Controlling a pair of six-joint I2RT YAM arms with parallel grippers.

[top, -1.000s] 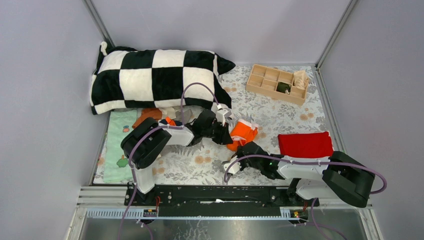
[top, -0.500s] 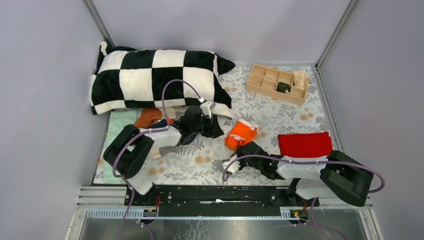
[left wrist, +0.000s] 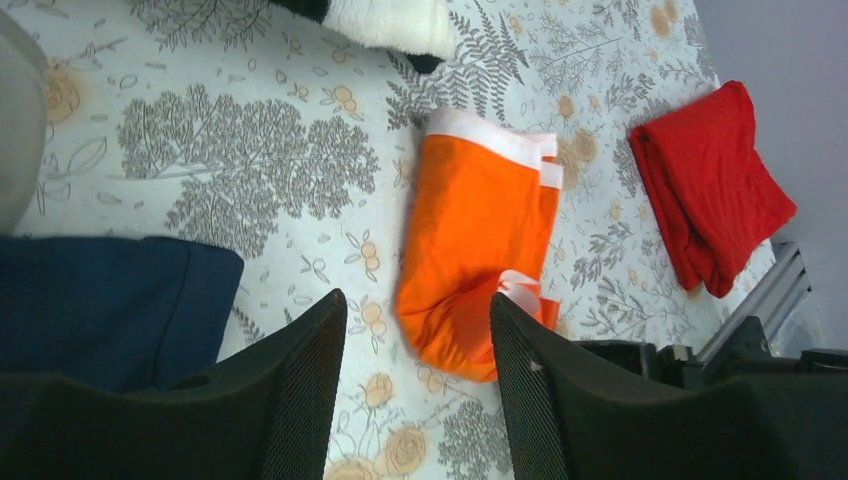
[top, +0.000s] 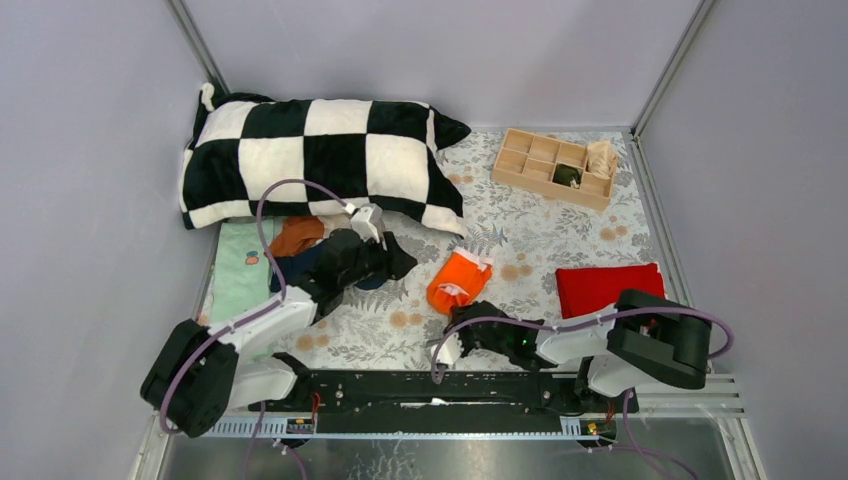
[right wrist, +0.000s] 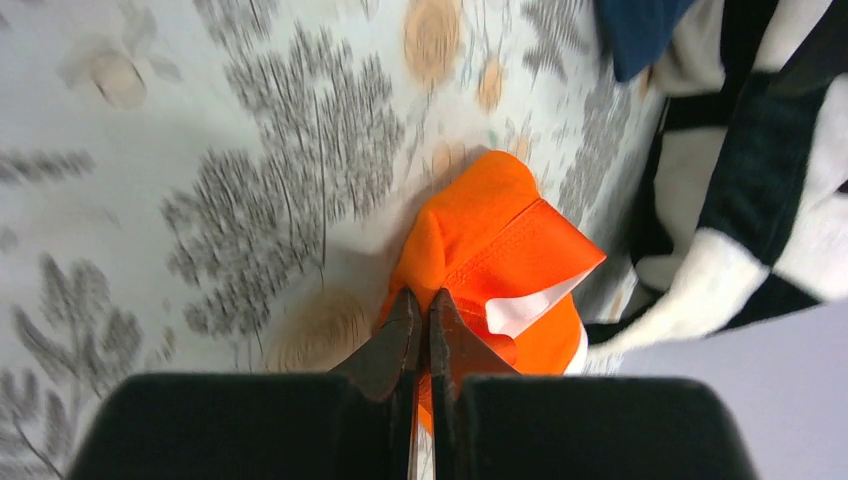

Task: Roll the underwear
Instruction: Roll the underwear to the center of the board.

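Pincers: my right gripper [right wrist: 421, 312] pinched shut on near edge of orange underwear [right wrist: 490, 225] | my left gripper [left wrist: 418, 385] agape, empty, above floral mat [left wrist: 230, 170], navy underwear [left wrist: 100, 305] beside it | since earlier: left gripper widened, rose and moved left; orange underwear dragged nearer my bases

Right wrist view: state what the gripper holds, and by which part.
The right gripper is shut on the orange underwear, pinching its near end.

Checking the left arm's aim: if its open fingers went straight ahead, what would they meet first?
Probably the orange underwear, lying just ahead of the left gripper, slightly off-centre; only flowered tablecloth lies between. Depth is unclear, so it may touch the tablecloth first.
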